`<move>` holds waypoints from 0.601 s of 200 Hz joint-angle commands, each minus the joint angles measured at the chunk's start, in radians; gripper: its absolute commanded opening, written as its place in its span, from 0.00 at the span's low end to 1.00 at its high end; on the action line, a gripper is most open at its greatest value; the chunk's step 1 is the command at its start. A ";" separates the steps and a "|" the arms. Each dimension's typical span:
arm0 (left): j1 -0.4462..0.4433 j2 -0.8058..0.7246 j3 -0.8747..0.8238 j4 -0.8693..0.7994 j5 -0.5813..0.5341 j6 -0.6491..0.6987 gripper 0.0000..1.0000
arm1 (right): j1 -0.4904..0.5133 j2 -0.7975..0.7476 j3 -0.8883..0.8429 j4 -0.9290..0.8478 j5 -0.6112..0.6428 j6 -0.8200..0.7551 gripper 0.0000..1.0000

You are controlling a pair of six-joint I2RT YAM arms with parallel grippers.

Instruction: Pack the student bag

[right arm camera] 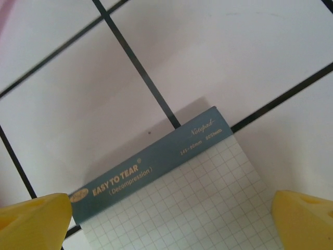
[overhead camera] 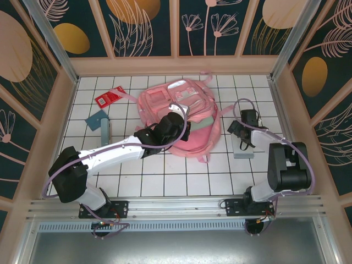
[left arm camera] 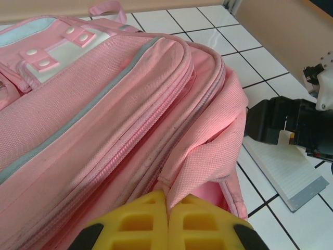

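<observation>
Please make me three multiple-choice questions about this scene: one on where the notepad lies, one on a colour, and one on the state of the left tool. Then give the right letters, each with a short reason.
1. Where does the notepad lie?
A. Inside the bag
B. On the tiled table, on the right arm's side of the student bag
C. On top of the bag

2. What colour are the fingertips of the left tool?
A. Yellow
B. Black
C. Green

3. In what state is the left tool?
A. Open above the bag
B. Shut on the notepad
C. Shut on a fold of the student bag's fabric

Answers:
1 B: the top view shows it flat on the tiles beside the bag.
2 A: the left wrist view shows both tips yellow.
3 C: the tips meet with pink fabric pinched between them.
</observation>
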 commanded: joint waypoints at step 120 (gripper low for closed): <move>0.005 -0.084 -0.042 0.073 0.001 0.000 0.00 | 0.074 -0.033 0.000 -0.206 0.109 0.087 0.99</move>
